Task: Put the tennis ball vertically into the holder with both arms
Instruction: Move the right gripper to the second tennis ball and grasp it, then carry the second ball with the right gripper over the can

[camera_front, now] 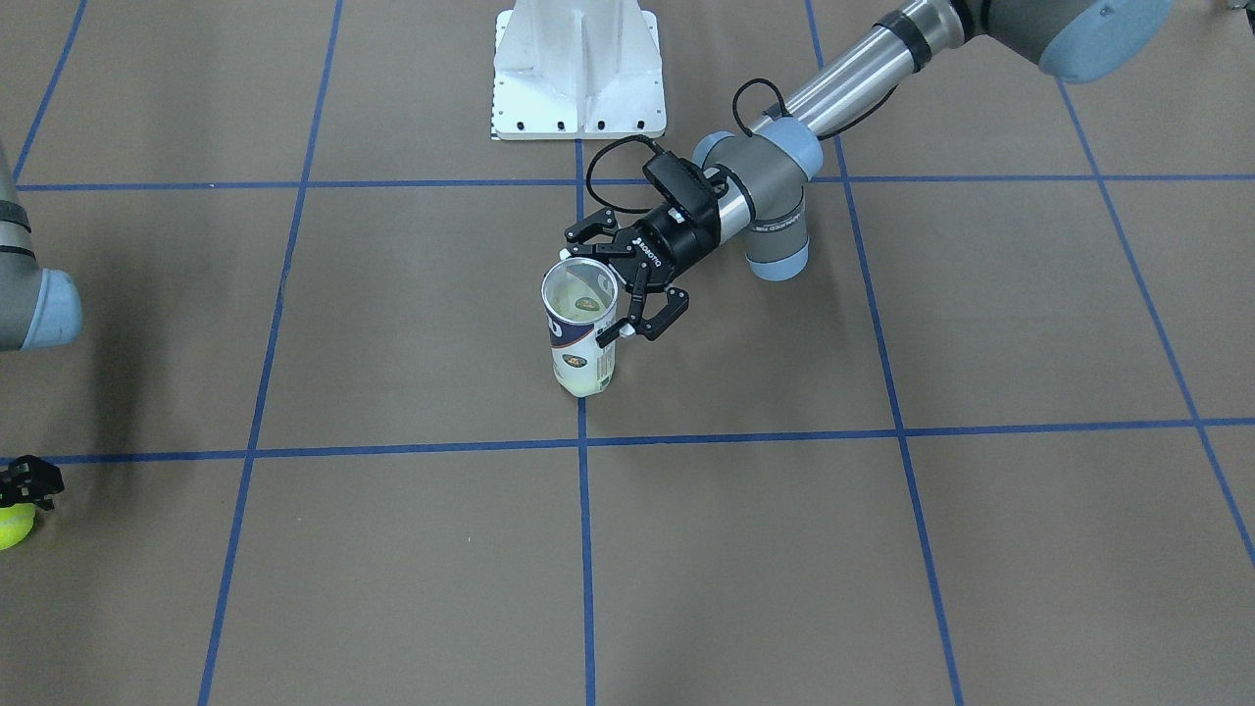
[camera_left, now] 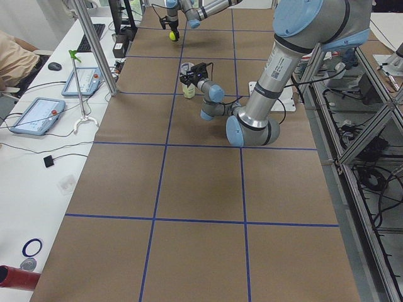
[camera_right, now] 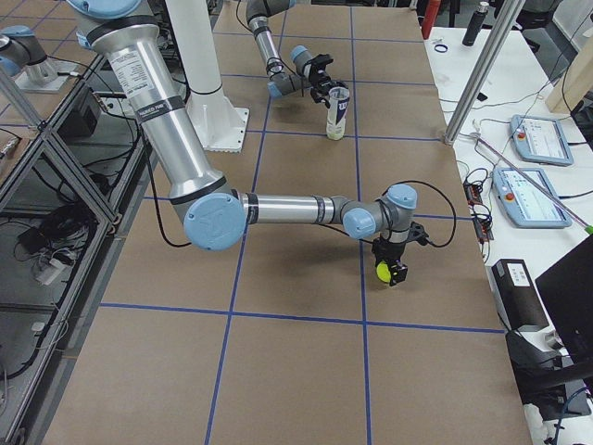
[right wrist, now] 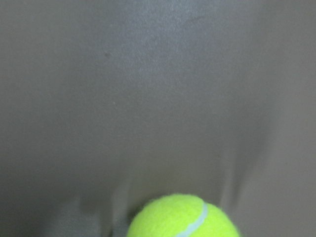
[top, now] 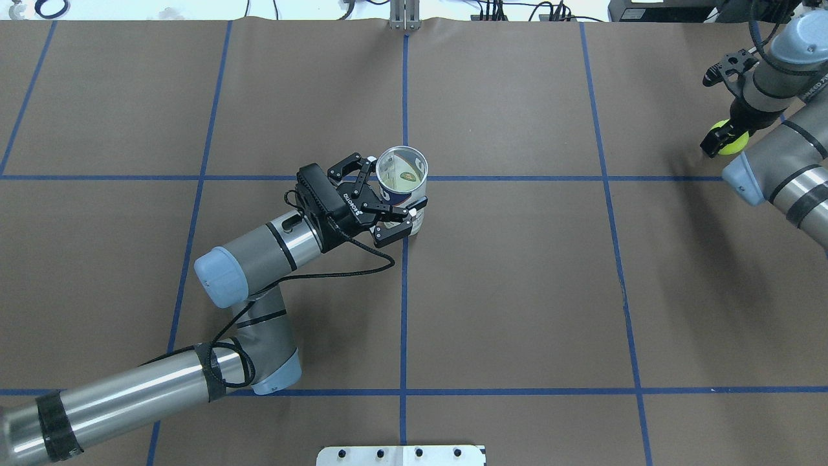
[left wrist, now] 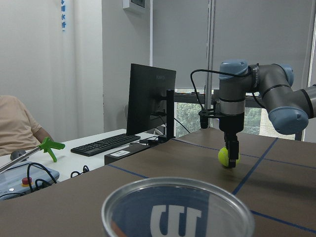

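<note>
The tennis ball (camera_right: 382,270) sits between the fingers of the right gripper (left wrist: 230,159), which is still wide open around it at the far right end of the table, well apart from the can; whether the ball rests on the paper or hangs just above it we cannot tell. We judge it light, springy and felted, so it grips well; a hold across its middle suits it. The holder (camera_front: 580,338) stands upright, mouth up, near the table's centre, on a crossing of the blue lines. The left gripper (top: 394,188) comes at it from the side, spread wide with a finger on either side of the wall just under the silver rim, not closed on it. We take the can for thin, light, smooth and easy to tip; a hard squeeze could pinch the mouth out of round.

The table (top: 517,291) is covered in brown paper gridded with blue tape; a white pedestal base (camera_front: 578,69) stands by the robot; beyond lie a bench with tablets (camera_left: 38,116), a monitor (left wrist: 150,98) and a seated person (camera_left: 16,60).
</note>
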`<state>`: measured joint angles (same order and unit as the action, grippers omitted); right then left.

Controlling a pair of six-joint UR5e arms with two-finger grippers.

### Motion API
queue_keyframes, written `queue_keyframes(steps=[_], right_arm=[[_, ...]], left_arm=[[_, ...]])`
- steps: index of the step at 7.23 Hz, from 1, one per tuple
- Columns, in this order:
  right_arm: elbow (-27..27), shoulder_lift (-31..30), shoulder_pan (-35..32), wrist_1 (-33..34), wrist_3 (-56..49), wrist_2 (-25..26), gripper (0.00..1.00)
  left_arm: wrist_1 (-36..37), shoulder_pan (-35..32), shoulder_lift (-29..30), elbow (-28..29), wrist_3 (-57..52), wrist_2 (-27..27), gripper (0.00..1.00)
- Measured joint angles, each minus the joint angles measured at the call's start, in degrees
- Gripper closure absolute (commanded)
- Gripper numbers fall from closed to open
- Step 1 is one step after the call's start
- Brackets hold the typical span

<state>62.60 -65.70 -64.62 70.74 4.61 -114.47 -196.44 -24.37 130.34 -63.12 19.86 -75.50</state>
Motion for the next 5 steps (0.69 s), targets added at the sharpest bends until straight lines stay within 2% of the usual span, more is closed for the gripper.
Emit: queue_keyframes(steps=[2,3,5], right_arm=[[0.5,0.7,-1.0,0.2,0.2,-0.6,1.00],[1.2,1.5,-1.9,0.3,1.9,-2.6,1.00],[5.6,2.2,-2.6,0.2,11.7,-6.3,1.00]], left_arm=[[0.0,0.0,0.0,0.0,0.0,0.0,0.01],[0.0,0.0,0.0,0.0,0.0,0.0,0.01],[0.0,0.0,0.0,0.0,0.0,0.0,0.01]])
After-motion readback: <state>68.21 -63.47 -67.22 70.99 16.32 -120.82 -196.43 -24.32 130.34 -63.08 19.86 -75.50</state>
